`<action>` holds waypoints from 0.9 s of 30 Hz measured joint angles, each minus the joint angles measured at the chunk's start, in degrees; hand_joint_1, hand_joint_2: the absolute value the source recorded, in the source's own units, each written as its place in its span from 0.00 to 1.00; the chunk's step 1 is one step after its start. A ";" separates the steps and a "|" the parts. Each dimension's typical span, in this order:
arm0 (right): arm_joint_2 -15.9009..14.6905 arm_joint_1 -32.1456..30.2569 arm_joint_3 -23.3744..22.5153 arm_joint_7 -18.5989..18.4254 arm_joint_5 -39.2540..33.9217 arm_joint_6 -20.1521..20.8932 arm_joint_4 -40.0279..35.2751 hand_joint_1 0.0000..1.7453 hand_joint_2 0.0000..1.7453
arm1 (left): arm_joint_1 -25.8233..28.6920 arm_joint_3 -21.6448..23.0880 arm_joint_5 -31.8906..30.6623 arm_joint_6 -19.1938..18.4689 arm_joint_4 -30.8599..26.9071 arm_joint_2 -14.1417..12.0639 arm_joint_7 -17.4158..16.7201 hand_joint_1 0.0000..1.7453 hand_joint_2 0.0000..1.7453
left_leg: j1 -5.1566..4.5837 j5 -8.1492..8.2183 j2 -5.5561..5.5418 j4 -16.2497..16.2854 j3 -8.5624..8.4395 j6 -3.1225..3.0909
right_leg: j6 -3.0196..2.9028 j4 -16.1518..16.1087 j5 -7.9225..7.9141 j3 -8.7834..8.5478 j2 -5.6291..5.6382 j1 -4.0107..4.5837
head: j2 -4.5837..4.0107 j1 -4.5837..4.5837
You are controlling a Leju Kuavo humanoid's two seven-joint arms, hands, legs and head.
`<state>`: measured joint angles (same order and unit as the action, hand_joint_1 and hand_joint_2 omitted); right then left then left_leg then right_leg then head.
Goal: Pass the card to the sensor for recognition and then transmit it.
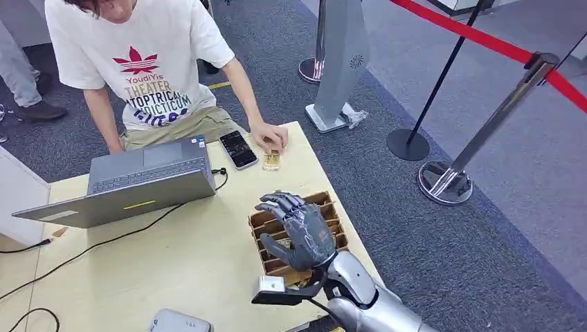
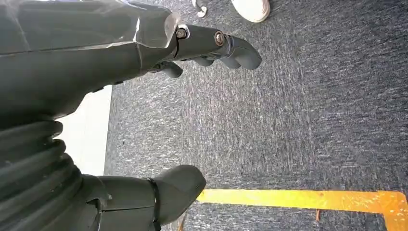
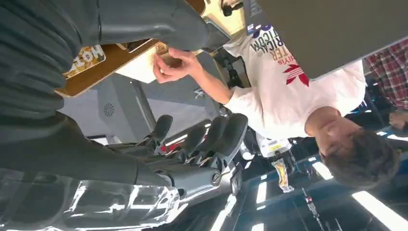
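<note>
Right robot hand [image 1: 299,228], fingers apart and holding nothing, poised over the slotted card tray [image 1: 262,220] on the surface [image 1: 173,256]; left robot hand [image 2: 211,45] hangs loosely curled, empty. Cards in the slots appear thin, stiff, light, slippery: pinch an exposed upper edge
</note>
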<state>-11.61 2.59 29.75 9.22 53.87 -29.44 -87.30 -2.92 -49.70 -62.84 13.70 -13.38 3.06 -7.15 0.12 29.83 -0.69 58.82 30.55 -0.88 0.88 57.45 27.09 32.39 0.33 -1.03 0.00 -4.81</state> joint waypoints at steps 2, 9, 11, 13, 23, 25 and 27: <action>0.00 0.69 0.02 -0.09 0.84 -0.02 1.08 0.41 1.00 | 0.00 -0.18 -0.02 0.00 0.00 0.00 0.07 0.00 1.00 | 0.00 0.00 0.00 0.00 0.00 0.00 | 0.00 0.00 0.00 0.00 0.00 0.00 | 0.00 0.00; 0.02 2.85 0.28 -1.36 3.72 -0.26 4.97 0.48 1.00 | -0.01 -0.35 -0.15 0.15 -0.02 0.00 0.07 0.00 1.00 | 0.00 0.00 -0.01 0.00 0.01 0.00 | 0.00 0.00 0.00 0.00 -0.01 0.00 | 0.00 0.00; 0.07 3.35 0.35 -1.75 4.84 -0.35 6.02 0.48 1.00 | 0.01 -0.42 -0.07 0.20 0.00 0.00 0.07 0.00 1.00 | 0.00 0.00 -0.01 0.00 0.01 0.00 | 0.00 0.00 0.00 0.00 -0.01 0.00 | 0.00 0.02; 0.11 3.76 0.44 -1.92 5.12 -0.39 7.02 0.48 1.00 | 0.01 -0.50 0.09 0.22 -0.02 0.00 0.07 0.00 1.00 | 0.00 0.00 -0.01 0.00 0.01 0.00 | 0.00 0.00 0.00 0.00 -0.01 0.00 | 0.00 0.00; 0.26 5.53 0.81 -2.60 6.91 -0.61 10.36 0.40 1.00 | 0.14 -1.73 0.42 0.35 0.00 0.02 0.07 0.00 1.00 | 0.00 0.00 -0.01 0.00 0.01 0.00 | 0.00 0.00 0.00 0.00 -0.01 0.00 | 0.00 0.00; 0.26 5.67 0.92 -2.67 6.93 -0.65 10.71 0.42 1.00 | 0.15 -1.75 0.42 0.35 0.00 0.02 0.07 0.00 1.00 | 0.00 0.00 -0.01 0.00 0.01 0.00 | 0.00 0.00 0.00 0.00 -0.01 0.00 | 0.00 0.02; 0.26 5.76 1.01 -2.75 6.93 -0.77 11.02 0.44 1.00 | 0.15 -1.75 0.39 0.35 0.00 0.02 0.07 0.00 1.00 | 0.00 0.00 -0.01 0.00 0.01 0.00 | 0.00 0.00 0.00 0.00 -0.01 0.00 | 0.00 0.00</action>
<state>-11.34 8.35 30.75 6.47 60.80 -30.21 -76.28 -2.77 -51.45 -62.45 14.05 -13.38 3.08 -7.08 0.12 29.82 -0.70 58.82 30.55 -0.88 0.88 57.45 27.09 32.39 0.32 -1.03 0.00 -4.81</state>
